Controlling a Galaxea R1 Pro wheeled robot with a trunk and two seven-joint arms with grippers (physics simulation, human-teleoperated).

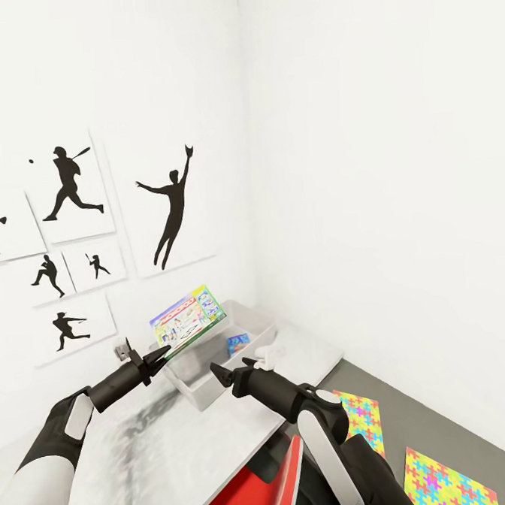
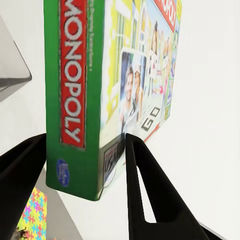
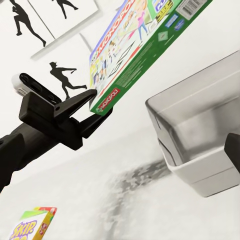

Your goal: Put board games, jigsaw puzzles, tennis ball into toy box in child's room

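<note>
Over the near rim of the toy box (image 1: 217, 387), my left gripper (image 1: 160, 354) has its two fingers clamped on one corner of the Monopoly board game (image 1: 186, 320), which tilts up above the open bin without touching it. In the left wrist view the black fingers (image 2: 145, 200) pinch the green spine of the box from either side. The bin sits at the far end of the table (image 1: 146, 456), close to the corner of the room, and a small blue item (image 1: 237, 342) already lies inside it; I cannot make out what it is. My right gripper (image 1: 238, 374) hovers just beside the bin's near corner; I cannot tell how wide its fingers are parted. In the right wrist view the Skip-Bo game (image 3: 31, 225) lies flat on the table, well apart from the bin. Two jigsaw puzzles (image 1: 362, 418) (image 1: 446, 484) lie on the grey floor (image 1: 429, 413) off the table's right edge. Black sports silhouettes (image 1: 171, 213) hang on the wall behind the bin.
</note>
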